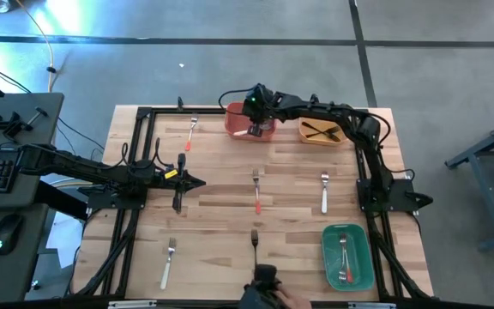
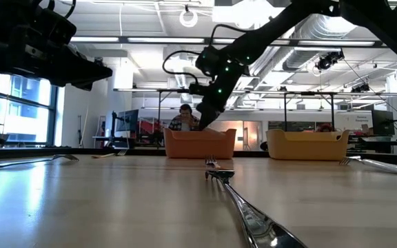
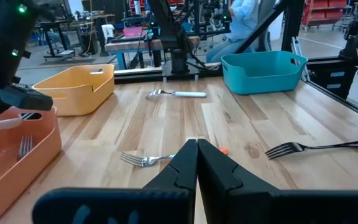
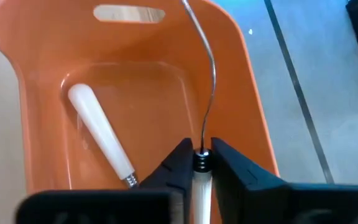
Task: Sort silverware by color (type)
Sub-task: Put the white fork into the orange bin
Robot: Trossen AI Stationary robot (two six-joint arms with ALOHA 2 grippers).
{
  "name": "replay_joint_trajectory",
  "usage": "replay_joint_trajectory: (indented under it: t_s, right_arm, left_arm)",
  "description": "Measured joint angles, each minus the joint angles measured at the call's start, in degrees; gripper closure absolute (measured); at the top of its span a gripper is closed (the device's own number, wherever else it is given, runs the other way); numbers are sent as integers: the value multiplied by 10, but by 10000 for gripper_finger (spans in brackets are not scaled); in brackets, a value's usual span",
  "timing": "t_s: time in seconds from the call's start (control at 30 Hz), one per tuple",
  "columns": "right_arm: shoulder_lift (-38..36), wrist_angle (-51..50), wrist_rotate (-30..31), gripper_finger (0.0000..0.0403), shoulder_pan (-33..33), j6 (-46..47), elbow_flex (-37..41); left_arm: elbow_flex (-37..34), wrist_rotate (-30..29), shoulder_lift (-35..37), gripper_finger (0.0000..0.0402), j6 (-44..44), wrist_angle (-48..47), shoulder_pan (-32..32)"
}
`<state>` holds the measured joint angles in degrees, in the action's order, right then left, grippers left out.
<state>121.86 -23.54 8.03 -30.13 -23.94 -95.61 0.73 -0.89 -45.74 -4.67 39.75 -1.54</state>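
Orange bin (image 4: 241, 124): one white-handled fork (image 4: 101, 134) lying inside, second white-handled fork (image 4: 201, 177) upright between my right jaws (image 1: 256, 127), slightly parted, touching it. Yellow bin (image 1: 321, 131): black forks. Teal bin (image 1: 347, 256): red forks. Left jaws (image 3: 196, 163) clenched, empty, above counter (image 1: 230, 215). Other forks loose on counter.

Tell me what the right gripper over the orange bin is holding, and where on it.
The right gripper pinches a white-handled metal fork where neck meets handle, above the orange plastic bin. The left gripper holds nothing.
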Motion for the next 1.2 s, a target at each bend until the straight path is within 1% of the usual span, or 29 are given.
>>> replay_joint_trajectory:
  t_s: [0.17,0.23,0.3,0.37,0.47,0.53,0.6,0.67,0.73,0.83,1.03,1.2]
  right_arm:
    - [0,-1,1,303,2,15,0]
    - [-1,-4,7,293,6,14,0]
    - [-8,-9,28,292,14,14,0]
    - [-22,-12,59,304,25,8,0]
    - [-54,-23,95,337,45,-10,0]
    - [-78,-29,91,365,58,-11,0]
    - [-101,-25,63,391,68,-10,2]
    - [-122,-4,29,397,74,-5,19]
    - [-137,36,7,392,79,4,48]
    - [-163,117,-6,395,85,6,119]
    - [-224,300,-28,399,89,26,287]
    - [-299,417,-35,402,102,58,417]
  left_arm:
    - [0,0,0,401,0,0,0]
    - [0,0,0,401,0,0,0]
    - [0,0,0,401,-1,0,0]
    - [0,0,0,401,-1,0,0]
    - [0,0,0,401,-1,0,0]
    - [0,0,0,401,-1,0,0]
    - [0,0,0,401,-1,0,0]
    - [0,0,0,401,0,-1,0]
    - [0,0,0,401,0,-2,0]
    - [0,0,0,401,0,-2,0]
    - [0,0,0,401,1,-1,0]
    - [0,0,0,401,1,-1,0]
